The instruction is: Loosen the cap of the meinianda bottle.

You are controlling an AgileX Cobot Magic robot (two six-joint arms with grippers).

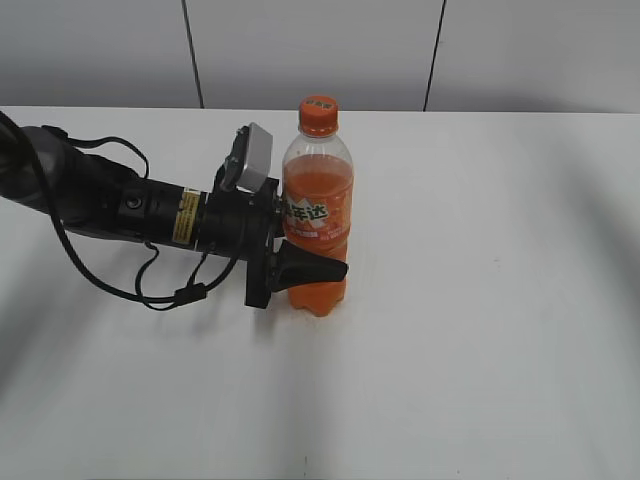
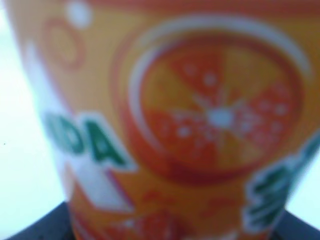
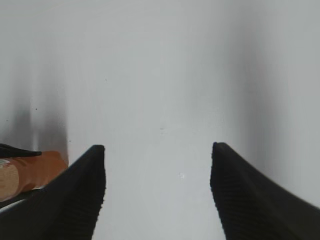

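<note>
The meinianda bottle (image 1: pixel 318 215) stands upright on the white table (image 1: pixel 480 330), filled with orange drink, and its orange cap (image 1: pixel 318 113) is on top. My left gripper (image 1: pixel 322 258) reaches in from the left and is shut on the bottle's lower body, just under the label; one black finger (image 1: pixel 310 268) crosses the front. In the left wrist view the blurred label of the bottle (image 2: pixel 200 125) fills the picture between the fingers (image 2: pixel 42 226). My right gripper (image 3: pixel 157 150) hangs open over bare table, with the bottle's base (image 3: pixel 45 167) at its lower left.
The left arm (image 1: pixel 110 200) and its cables lie across the left part of the table. A grey panelled wall (image 1: pixel 320 50) runs behind the far edge. The right arm does not show in the exterior view.
</note>
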